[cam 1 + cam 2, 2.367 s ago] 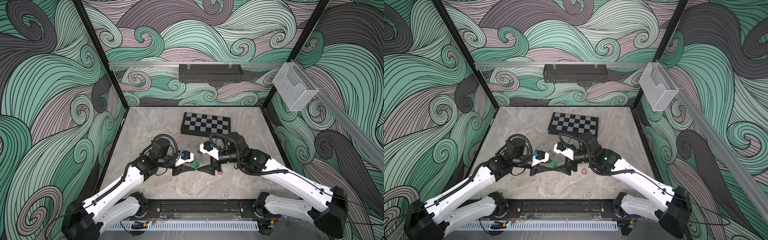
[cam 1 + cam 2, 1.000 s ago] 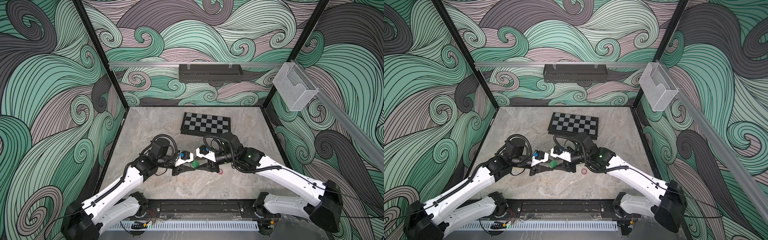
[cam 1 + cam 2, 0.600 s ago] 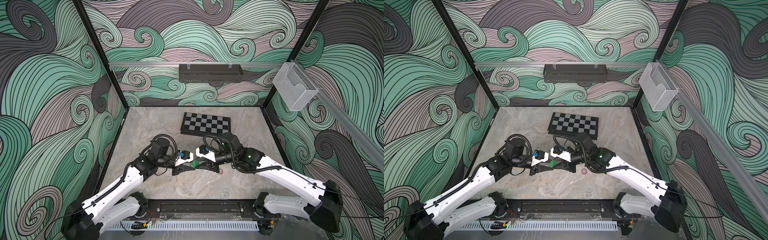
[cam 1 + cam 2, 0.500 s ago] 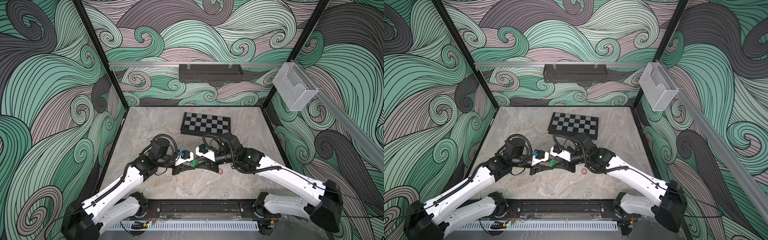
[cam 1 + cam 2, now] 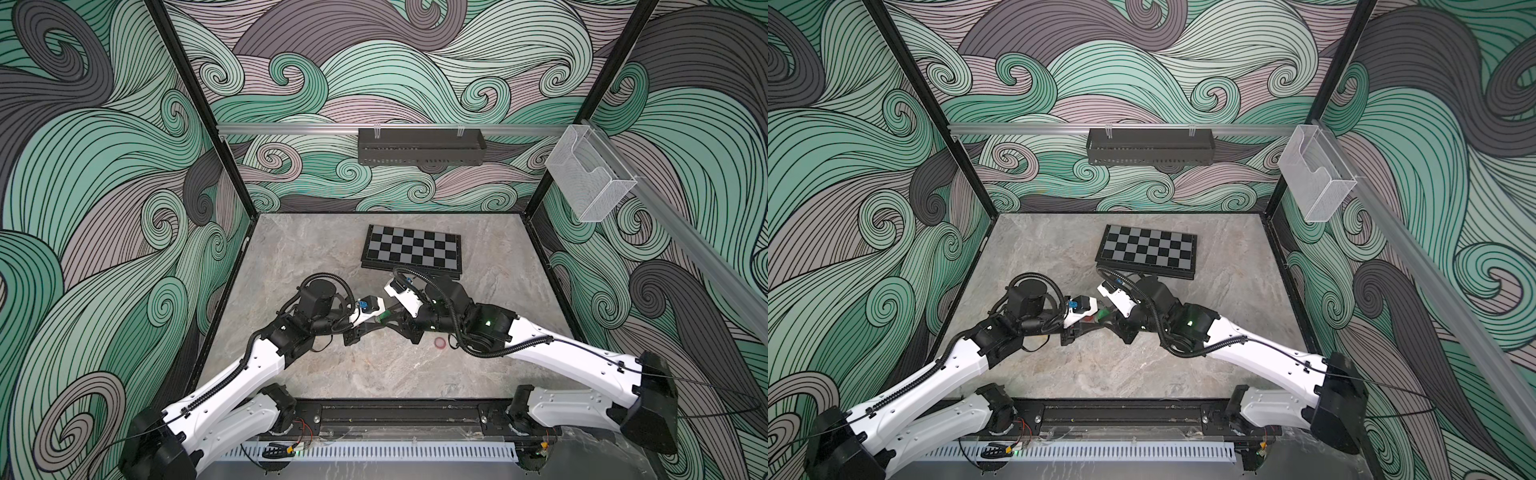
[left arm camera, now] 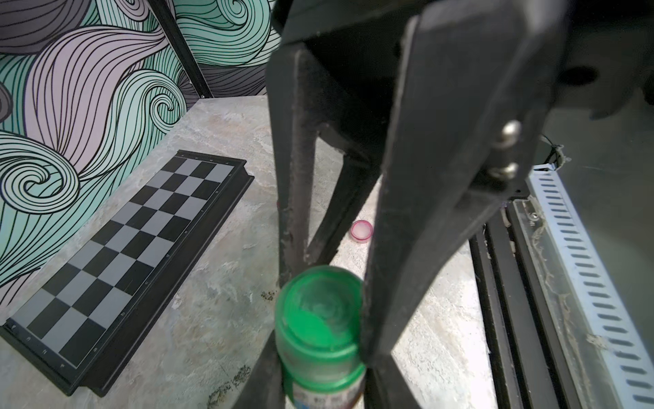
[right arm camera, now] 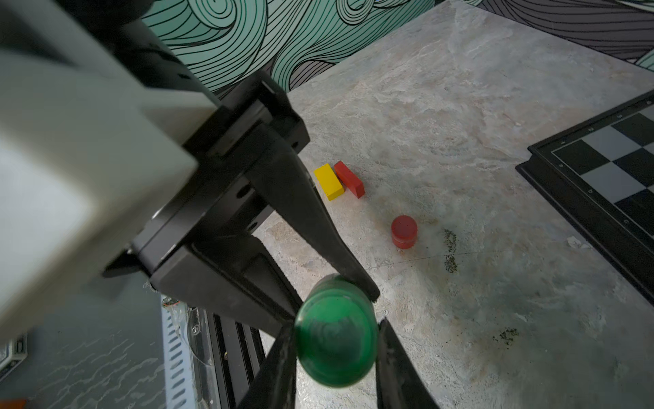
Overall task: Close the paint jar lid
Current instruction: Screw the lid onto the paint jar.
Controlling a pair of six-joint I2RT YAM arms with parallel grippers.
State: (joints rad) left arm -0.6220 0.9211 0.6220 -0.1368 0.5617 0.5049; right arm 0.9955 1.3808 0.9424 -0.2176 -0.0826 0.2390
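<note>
The small paint jar point(image 6: 323, 389) with its green lid point(image 6: 320, 311) is held off the table where both arms meet, in both top views point(image 5: 379, 318) point(image 5: 1103, 316). My left gripper point(image 6: 320, 357) is shut on the jar's labelled body. My right gripper point(image 7: 336, 324) is shut on the green lid point(image 7: 334, 333), one finger pressed against each side. In the left wrist view the right gripper's fingers point(image 6: 293, 198) reach in to the lid. In the right wrist view the left gripper's fingers point(image 7: 311, 219) come in from the left. The lid sits on the jar's mouth.
A folded chessboard point(image 5: 411, 252) lies at the back of the table. A loose pink lid point(image 5: 440, 342) lies under the right arm. A red cylinder point(image 7: 404, 232), a yellow block point(image 7: 329, 182) and a red block point(image 7: 349, 179) lie on the table near the left arm.
My right gripper moved left to the jar and shut on the green lid. The left gripper moved the jar a little toward the back and tilted it.
</note>
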